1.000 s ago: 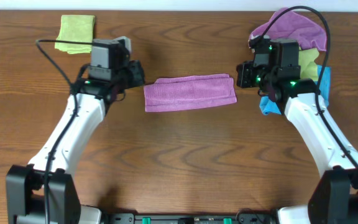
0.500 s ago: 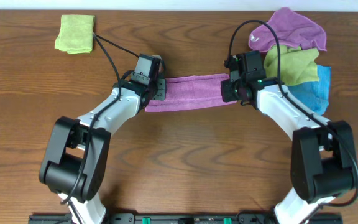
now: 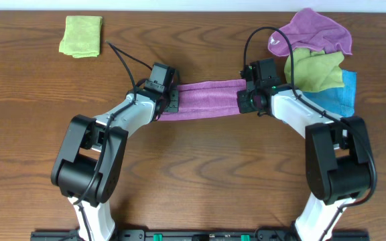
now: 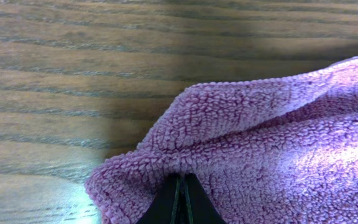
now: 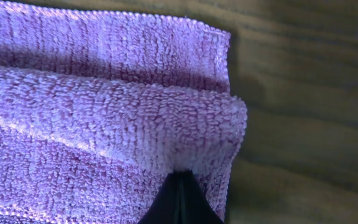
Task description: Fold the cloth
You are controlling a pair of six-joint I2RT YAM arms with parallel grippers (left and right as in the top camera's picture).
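Note:
A purple cloth [image 3: 208, 98] lies folded into a long strip at the middle of the wooden table. My left gripper [image 3: 168, 100] is at its left end. In the left wrist view the fingers [image 4: 180, 196] are shut on the cloth's [image 4: 278, 143] left edge. My right gripper [image 3: 246, 99] is at the cloth's right end. In the right wrist view the fingers [image 5: 180, 198] are shut on the cloth's [image 5: 92, 118] folded right edge. Both ends sit low at the table surface.
A folded yellow-green cloth [image 3: 82, 35] lies at the far left. A heap of cloths, purple [image 3: 313, 29], olive-green [image 3: 315, 68] and blue [image 3: 339, 97], lies at the far right, close behind my right arm. Cables loop above both wrists.
Both arms moved down onto the cloth's two ends, their fingers already shut. The cloth's ends are slightly pulled and narrowed.

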